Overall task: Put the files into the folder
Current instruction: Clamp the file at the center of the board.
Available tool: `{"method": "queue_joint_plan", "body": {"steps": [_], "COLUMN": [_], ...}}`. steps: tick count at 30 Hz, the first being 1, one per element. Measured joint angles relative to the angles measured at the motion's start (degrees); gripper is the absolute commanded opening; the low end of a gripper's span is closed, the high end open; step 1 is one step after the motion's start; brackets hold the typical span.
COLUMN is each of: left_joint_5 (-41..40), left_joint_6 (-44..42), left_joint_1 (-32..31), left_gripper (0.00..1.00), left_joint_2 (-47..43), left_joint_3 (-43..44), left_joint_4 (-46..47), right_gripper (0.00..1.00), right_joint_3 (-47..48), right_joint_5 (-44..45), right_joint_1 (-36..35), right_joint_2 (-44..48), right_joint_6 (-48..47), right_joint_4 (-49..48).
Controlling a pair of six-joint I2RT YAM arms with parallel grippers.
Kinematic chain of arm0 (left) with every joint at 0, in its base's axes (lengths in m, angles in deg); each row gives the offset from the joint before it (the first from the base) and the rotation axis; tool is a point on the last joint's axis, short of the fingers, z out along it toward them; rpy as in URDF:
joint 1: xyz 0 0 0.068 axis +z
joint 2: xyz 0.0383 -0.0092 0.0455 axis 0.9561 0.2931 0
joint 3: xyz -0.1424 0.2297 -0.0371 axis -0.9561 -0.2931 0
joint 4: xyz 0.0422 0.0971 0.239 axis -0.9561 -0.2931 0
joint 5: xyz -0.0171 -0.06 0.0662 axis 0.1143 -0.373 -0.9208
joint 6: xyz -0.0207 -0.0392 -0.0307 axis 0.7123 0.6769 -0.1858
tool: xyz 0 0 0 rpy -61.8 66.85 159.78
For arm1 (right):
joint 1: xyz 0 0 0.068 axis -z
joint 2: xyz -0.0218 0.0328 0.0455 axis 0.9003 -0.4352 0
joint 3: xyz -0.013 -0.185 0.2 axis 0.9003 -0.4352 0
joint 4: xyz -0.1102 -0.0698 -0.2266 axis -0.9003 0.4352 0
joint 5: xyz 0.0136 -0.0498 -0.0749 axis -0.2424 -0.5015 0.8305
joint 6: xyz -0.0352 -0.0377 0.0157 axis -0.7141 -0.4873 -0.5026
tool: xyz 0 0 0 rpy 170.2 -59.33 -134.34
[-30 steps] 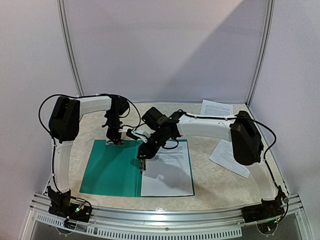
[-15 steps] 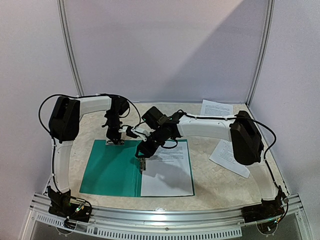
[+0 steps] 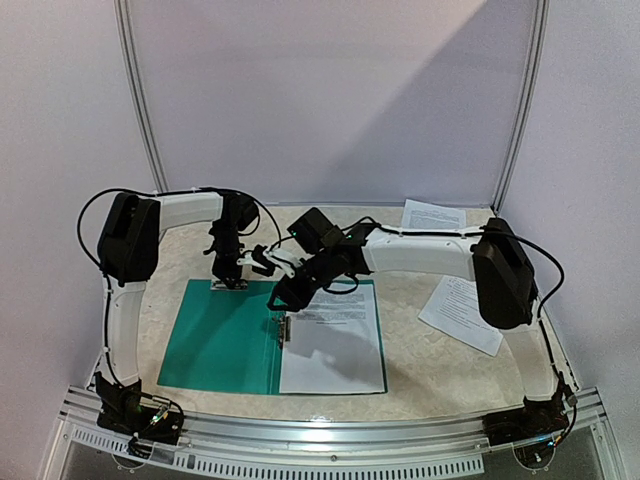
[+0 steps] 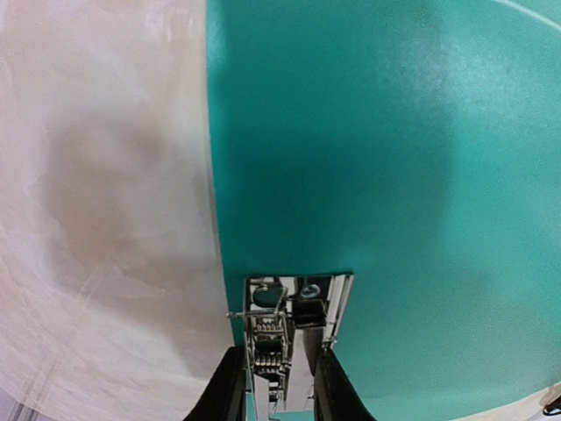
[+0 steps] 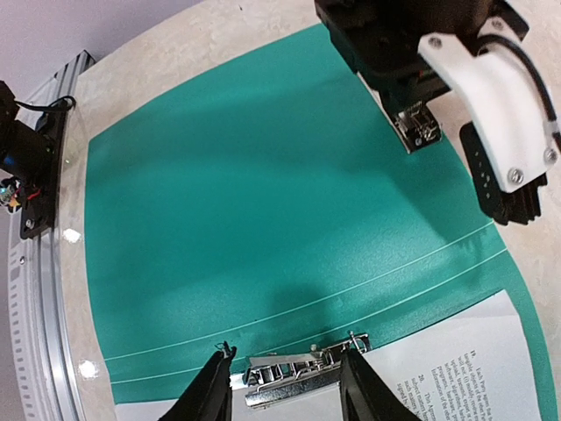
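Observation:
The teal folder (image 3: 220, 340) lies open on the table, with one printed sheet of the files (image 3: 335, 355) on its right half. My left gripper (image 3: 228, 280) is shut on a metal clip (image 4: 289, 316) at the far edge of the folder's left cover (image 4: 368, 132). My right gripper (image 3: 284, 300) hovers over the spine with its jaws open. They straddle the spine's metal clip (image 5: 294, 379), which pins the sheet (image 5: 456, 360), and the left finger (image 5: 215, 390) stands clear of it. The left gripper (image 5: 412, 105) shows at the top of the right wrist view.
Two more printed sheets lie on the beige table: one at the back right (image 3: 433, 215), one by the right arm (image 3: 460, 312). Grey walls close in the back and sides. A metal rail (image 3: 330, 430) runs along the near edge.
My right gripper's jaws have spread wider around the spine clip and the gripper has drawn slightly back. The left gripper has kept its hold and place.

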Motion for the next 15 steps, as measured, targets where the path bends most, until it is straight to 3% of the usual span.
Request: {"method": "queue_joint_plan", "body": {"steps": [9,15], "left_joint_5": [0.0,0.0], "left_joint_6": [0.0,0.0], "left_joint_1": [0.0,0.0], "left_gripper": [0.21,0.22], "left_joint_2": [0.0,0.1], "left_joint_3": [0.0,0.2], "left_joint_4": [0.0,-0.3], "right_gripper": [0.41,0.34], "right_joint_3": [0.5,1.6], "right_joint_5": [-0.1,0.2], "right_joint_1": [-0.7,-1.4], "right_joint_2": [1.3,0.0], "right_joint_6": [-1.2,-2.1], "right_joint_4": [1.0,2.7]}}
